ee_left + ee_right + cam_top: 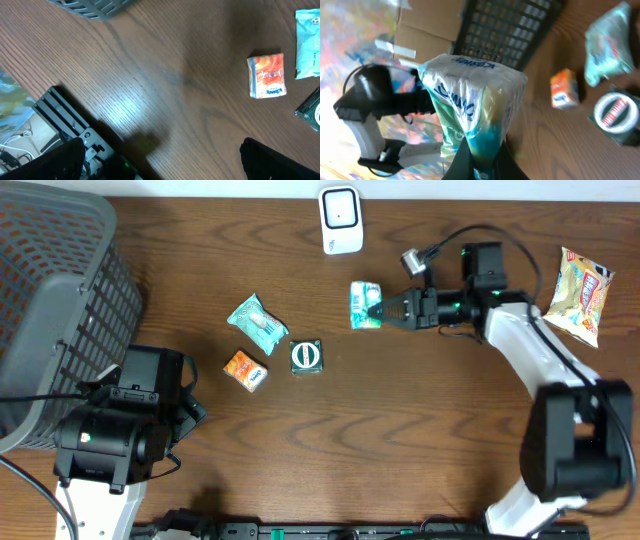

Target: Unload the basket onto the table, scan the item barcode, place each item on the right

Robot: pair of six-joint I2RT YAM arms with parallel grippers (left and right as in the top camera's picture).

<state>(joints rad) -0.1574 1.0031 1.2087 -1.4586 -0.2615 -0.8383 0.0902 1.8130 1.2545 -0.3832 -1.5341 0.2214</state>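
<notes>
Green-white tissue pack [366,304], pinched at its end by the right gripper [388,310], sticking out ahead of the fingers; scanner [340,220] near, off to one side. Left gripper [160,150] spread wide, holding nothing; orange packet [267,75] ahead of it.

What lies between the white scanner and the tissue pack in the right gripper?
Nothing. The overhead view shows only bare wooden table between the white scanner and the tissue pack, which the right gripper is clamping.
</notes>
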